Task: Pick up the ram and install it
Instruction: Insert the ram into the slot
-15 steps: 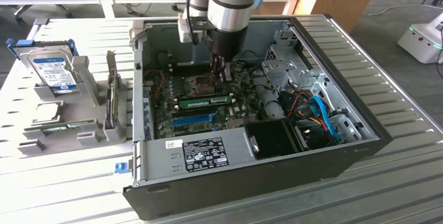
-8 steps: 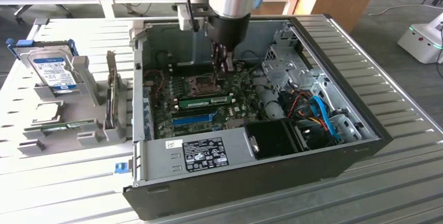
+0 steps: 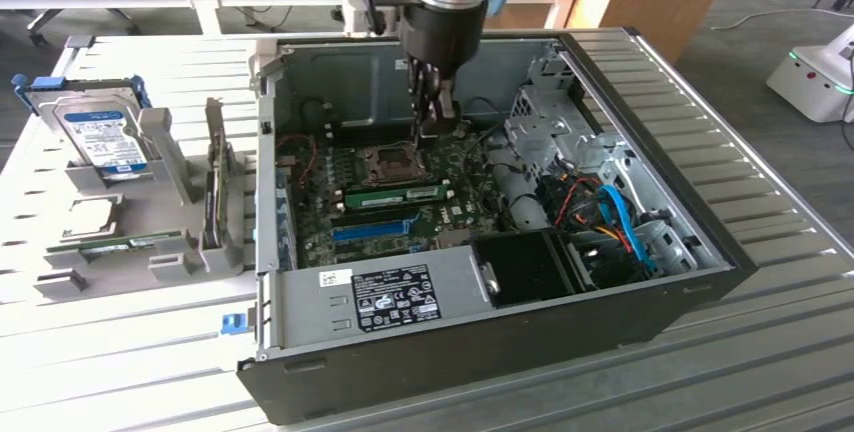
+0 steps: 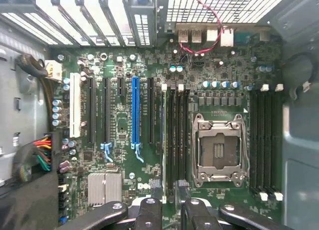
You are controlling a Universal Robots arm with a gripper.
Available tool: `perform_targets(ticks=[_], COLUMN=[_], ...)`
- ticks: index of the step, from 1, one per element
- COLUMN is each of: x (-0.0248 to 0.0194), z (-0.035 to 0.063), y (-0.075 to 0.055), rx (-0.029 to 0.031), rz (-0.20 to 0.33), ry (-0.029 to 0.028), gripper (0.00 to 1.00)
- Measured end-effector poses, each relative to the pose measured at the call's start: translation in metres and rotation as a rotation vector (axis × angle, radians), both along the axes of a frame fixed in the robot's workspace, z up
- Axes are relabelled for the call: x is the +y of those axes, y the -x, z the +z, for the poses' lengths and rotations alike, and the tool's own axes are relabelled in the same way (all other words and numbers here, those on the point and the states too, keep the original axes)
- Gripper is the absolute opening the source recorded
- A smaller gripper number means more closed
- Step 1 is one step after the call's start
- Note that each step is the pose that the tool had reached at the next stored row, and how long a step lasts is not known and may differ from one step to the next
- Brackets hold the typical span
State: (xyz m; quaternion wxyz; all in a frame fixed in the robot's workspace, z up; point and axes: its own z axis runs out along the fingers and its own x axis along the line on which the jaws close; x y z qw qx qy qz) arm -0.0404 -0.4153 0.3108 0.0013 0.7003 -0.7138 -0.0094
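Two sticks: the ram (image 3: 398, 195) and a second green stick (image 3: 127, 244) sit well apart, one inside the computer case (image 3: 694, 282) and one outside it.
Ram: it stands on edge in a slot on the motherboard (image 3: 461, 177), just beside the processor socket (image 3: 396, 162), between that socket and the blue slot (image 3: 371, 229). How fully it is pressed home cannot be told.
Second green stick: it lies low in the grey stand (image 3: 174, 262), at the exterior view's left of the case.
Gripper: the gripper (image 3: 431, 130) hangs from the arm (image 3: 447, 2) down into the open case, above the board near the processor socket and apart from the ram.
Jaws: they stand slightly open. In the wrist view the two dark fingers (image 4: 151, 212) are parted, with bare board and the ends of the black memory slots (image 4: 175, 135) showing in the gap, and nothing is gripped.
Hard drive: the silver hard drive (image 3: 107, 137) with a blue label stands upright in the same grey stand, behind the second green stick.
Table: the pale slatted table (image 3: 761, 362) carries both case and stand.
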Motion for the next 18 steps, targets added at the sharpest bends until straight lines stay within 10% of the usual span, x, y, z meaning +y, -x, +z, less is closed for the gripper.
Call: perform_targets(ticks=[18], x=[0.0], z=[0.0316], y=[0.0], rx=[-0.0001], rz=[0.0], ry=[-0.0001], gripper=[0.25])
